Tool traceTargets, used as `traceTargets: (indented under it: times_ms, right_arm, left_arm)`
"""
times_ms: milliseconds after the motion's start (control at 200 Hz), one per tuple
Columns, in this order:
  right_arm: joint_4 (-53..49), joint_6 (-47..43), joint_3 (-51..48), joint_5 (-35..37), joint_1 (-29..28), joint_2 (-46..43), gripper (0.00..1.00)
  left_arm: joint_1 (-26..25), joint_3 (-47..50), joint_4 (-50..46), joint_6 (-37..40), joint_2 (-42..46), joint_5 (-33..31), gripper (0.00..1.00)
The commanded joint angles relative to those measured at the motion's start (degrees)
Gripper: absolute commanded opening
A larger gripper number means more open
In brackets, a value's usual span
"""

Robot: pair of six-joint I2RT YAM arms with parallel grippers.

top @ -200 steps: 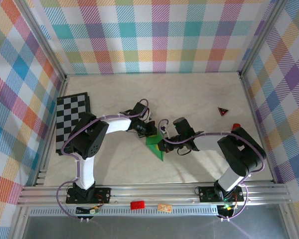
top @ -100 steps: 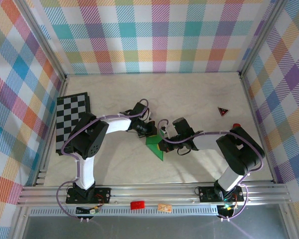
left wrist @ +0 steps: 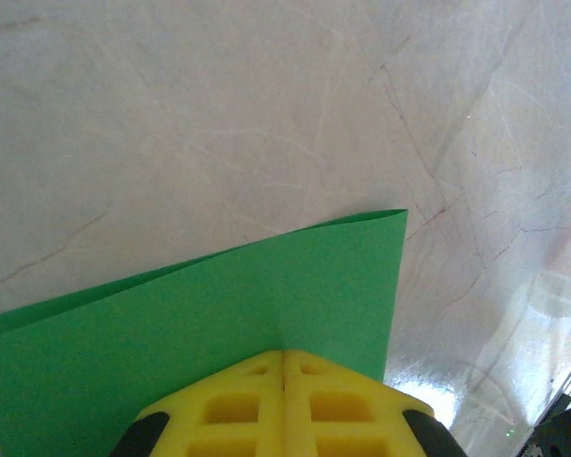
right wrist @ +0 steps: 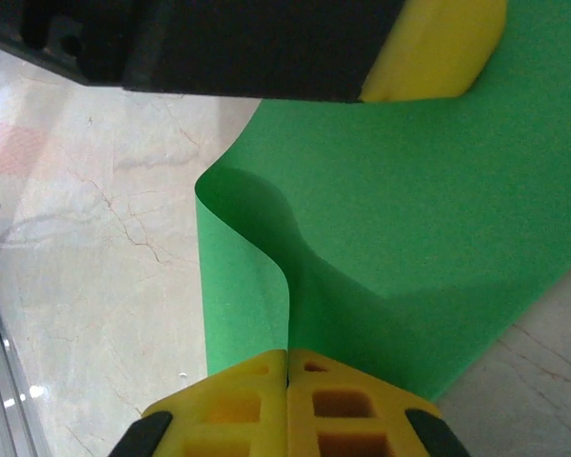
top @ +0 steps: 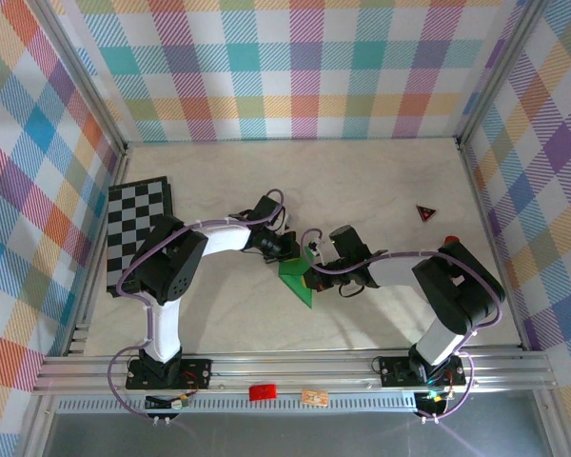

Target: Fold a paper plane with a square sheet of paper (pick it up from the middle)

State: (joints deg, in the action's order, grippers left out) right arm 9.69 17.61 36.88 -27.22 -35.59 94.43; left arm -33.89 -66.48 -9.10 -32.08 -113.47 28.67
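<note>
Both pinch paper: left gripper on flat edge, right gripper on bent edge. Best: hold tight, line up edges evenly, press crease flat, no tearing.

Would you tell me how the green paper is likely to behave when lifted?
Probably floppy: the green paper bows into a soft curl at the shut right claw. Likely very light, as its edge looks thin in the left wrist view. Pushing would probably buckle it, not slide it.
</note>
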Motion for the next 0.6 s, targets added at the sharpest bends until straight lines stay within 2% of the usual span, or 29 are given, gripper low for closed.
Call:
traceTargets:
  times_ms: [0,595]
  right_arm:
    - [-0.87,0.38,1.07,0.76,0.28,-0.05,0.05]
    - [-1.57,0.24,1.35,1.16,0.26,0.31,0.05]
  left_arm:
    - [-0.74,0.34,-3.75,0.41,-0.88,-2.57,0.00]
    - [-0.78,0.38,-3.64,0.32,-1.00,-2.39,0.00]
